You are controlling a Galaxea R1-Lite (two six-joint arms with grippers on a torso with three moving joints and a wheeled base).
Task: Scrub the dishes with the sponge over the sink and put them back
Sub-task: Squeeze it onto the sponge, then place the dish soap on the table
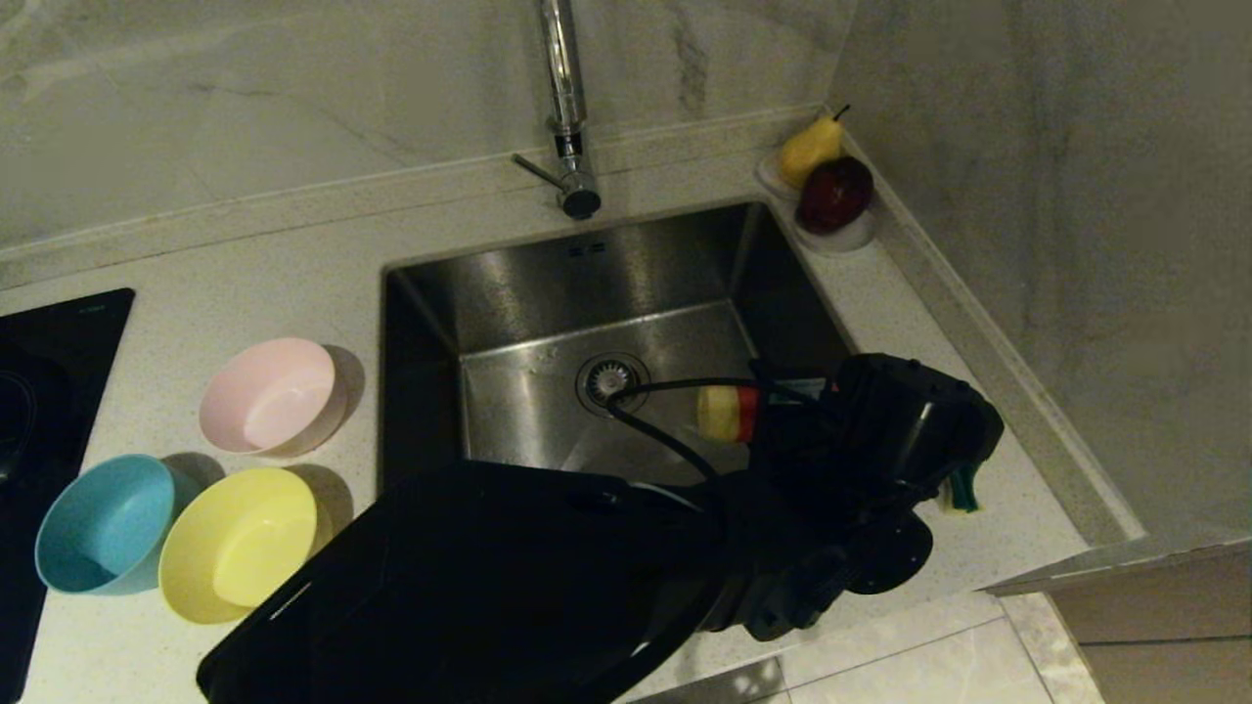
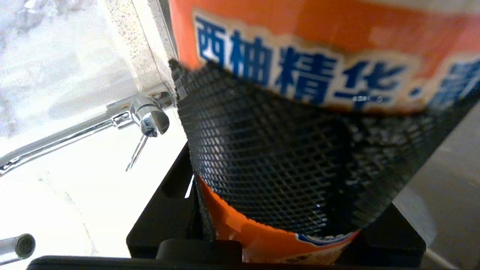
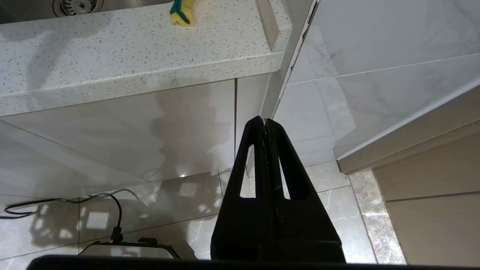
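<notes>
**Ana:** Closest up, what does the left gripper have?

**Ben:** Its black mesh-padded fingers are clamped on an orange bottle with blue Chinese lettering. In the head view the bottle's yellow and red end pokes out over the sink, near the round drain strainer.

**Ana:** And the right gripper?

**Ben:** Pressed together, fingertips touching, holding nothing. It hangs low in front of the cabinet, below the counter, with floor tiles beneath it.

**Ana:** Where is the sponge?

**Ben:** On the counter to the right of the sink, near the front corner. From the head camera only its green and yellow edge peeks out beside the left arm's wrist.

**Ana:** The bowls?

**Ben:** All three sit upright on the counter left of the sink: pink bowl nearest the basin's rim, yellow bowl in front of it, blue bowl just beside the yellow, next to the black cooktop.

**Ana:** Anything further out?

**Ben:** A chrome tap behind the basin, and a white saucer in the back right corner bearing a pear and a dark red apple.
</notes>
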